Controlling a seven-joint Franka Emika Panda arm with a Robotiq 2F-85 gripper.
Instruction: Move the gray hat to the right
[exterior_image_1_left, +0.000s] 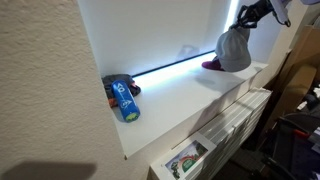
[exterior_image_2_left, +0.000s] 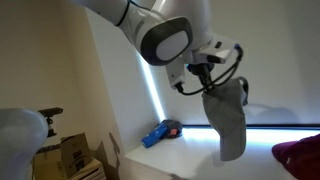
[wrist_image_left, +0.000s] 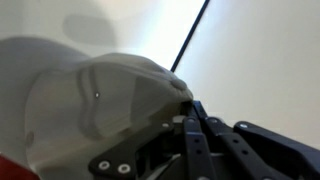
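Observation:
The gray hat (exterior_image_1_left: 234, 50) hangs limp from my gripper (exterior_image_1_left: 246, 22), lifted above the white sill. In an exterior view it dangles below my gripper (exterior_image_2_left: 212, 84) as a long gray fold (exterior_image_2_left: 230, 120). In the wrist view the hat (wrist_image_left: 90, 100) fills the left side, and my gripper (wrist_image_left: 190, 105) is shut on its edge. The maroon cap (exterior_image_1_left: 210, 65) lies on the sill just behind the hanging hat, and it also shows at the frame's lower right corner (exterior_image_2_left: 300, 158).
A blue tube (exterior_image_1_left: 123, 97) with a dark gray item beside it lies on the white sill (exterior_image_1_left: 175, 105); it also shows in an exterior view (exterior_image_2_left: 160, 133). A white radiator stands below. Cardboard boxes (exterior_image_2_left: 70, 155) sit at lower left.

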